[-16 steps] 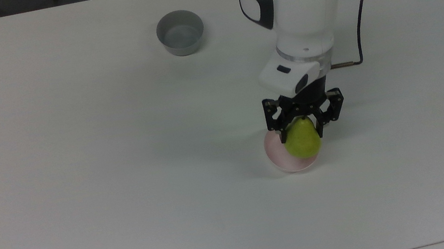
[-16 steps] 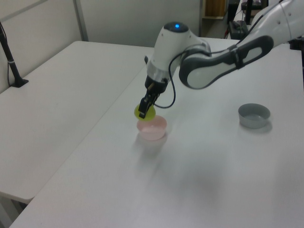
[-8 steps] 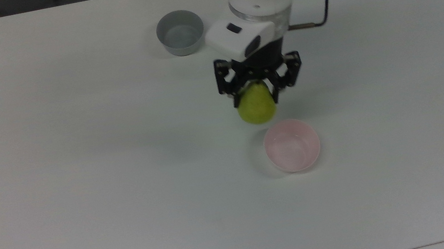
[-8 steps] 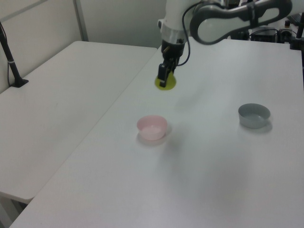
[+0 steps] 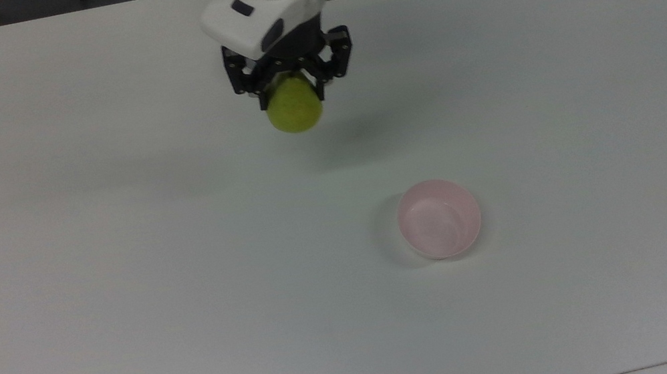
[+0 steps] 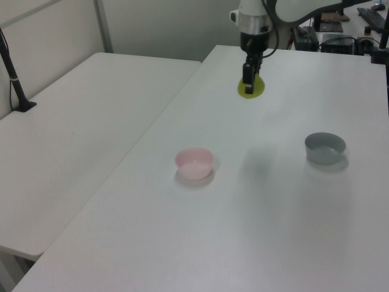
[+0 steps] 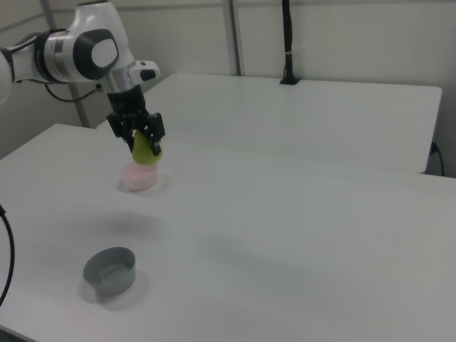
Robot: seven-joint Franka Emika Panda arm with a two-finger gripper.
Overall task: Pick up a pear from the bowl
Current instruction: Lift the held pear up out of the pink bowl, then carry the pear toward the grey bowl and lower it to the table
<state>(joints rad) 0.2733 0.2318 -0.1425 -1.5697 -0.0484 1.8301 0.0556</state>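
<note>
step: I'm holding the pear point(image 5: 293, 105) up in the air with my tool point(image 5: 290, 89), so the way I'm reading it, the pick itself is pretty much done and I'm in the carry/hold part.

tool: it's clamping on the pear's wide body, one finger on each side, with the rounded bottom hanging below. The right view is showing the same thing, fruit dangling under the black fingers.

pear: it's sitting well clear of the counter point(image 5: 119, 284), with its shadow lying on the bare surface off to the top view's right. It's not touching anything but my tool.

bowl: the pink bowl point(image 5: 439, 219) is sitting empty and upright, well apart from the pear, toward the top view's lower right. In the right view the pear is lining up just above it, but going by the top and left views that's only the angle.

grey bowl: the grey bowl point(image 6: 325, 148) is showing up in the left and right views, also empty. In the top view I can't see it at all; my guess is it's hiding under my arm.

next move: honestly I've still got to carry the pear on toward the grey bowl and let it go, keeping the squeeze steady until then so the smooth fruit isn't slipping out.

risk: I'm gripping the wide body, but a jerk could still be letting it slide down and out.
</note>
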